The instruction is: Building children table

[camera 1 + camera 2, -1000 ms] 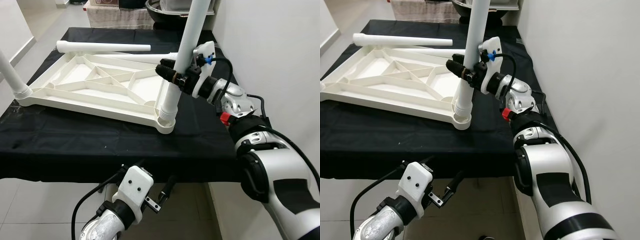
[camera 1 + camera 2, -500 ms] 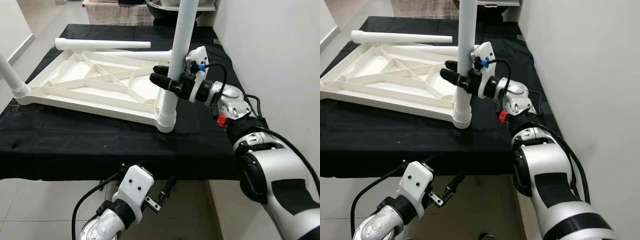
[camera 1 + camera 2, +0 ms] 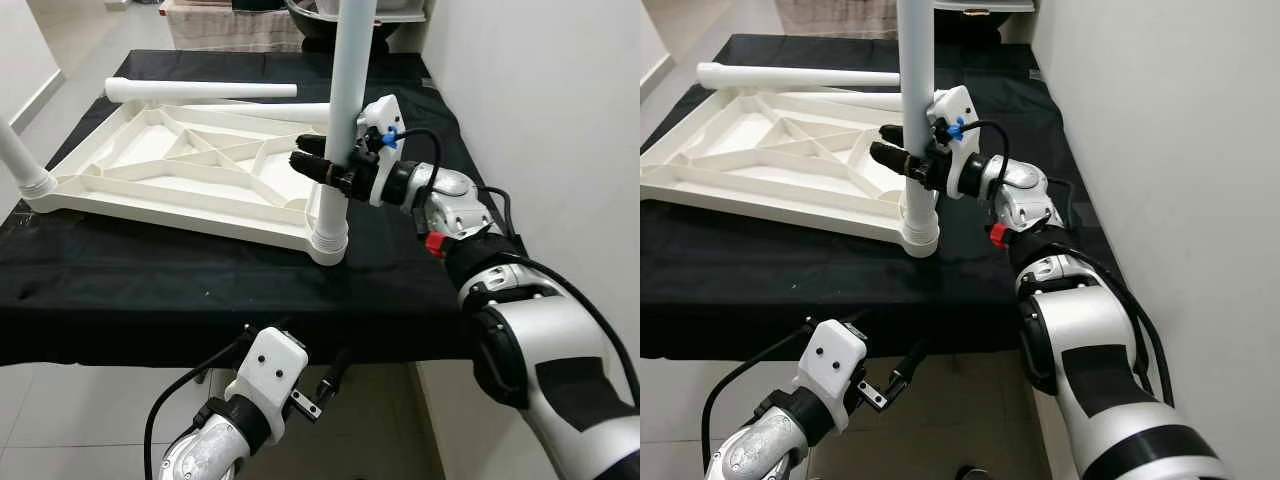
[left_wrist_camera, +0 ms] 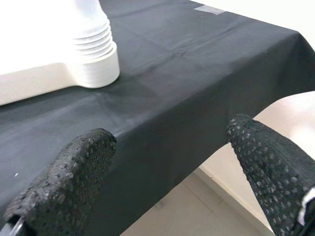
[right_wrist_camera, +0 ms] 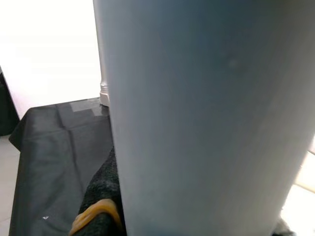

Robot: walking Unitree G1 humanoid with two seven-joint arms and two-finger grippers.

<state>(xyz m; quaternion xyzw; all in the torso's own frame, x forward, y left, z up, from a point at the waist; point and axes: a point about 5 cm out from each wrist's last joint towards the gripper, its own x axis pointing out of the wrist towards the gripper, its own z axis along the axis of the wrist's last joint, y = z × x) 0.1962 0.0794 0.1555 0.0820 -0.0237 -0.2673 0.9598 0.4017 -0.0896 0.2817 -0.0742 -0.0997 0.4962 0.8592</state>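
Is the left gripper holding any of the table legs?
No, the left gripper is held open in front of the near edge of the black-covered table, its fingers around nothing.

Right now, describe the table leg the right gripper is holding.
The leg is a plain white plastic-looking tube standing nearly upright, its ribbed lower end seated in the near corner socket of the upside-down tabletop. Its top runs out of view. The right gripper is clamped around it partway up; nothing else touches it.
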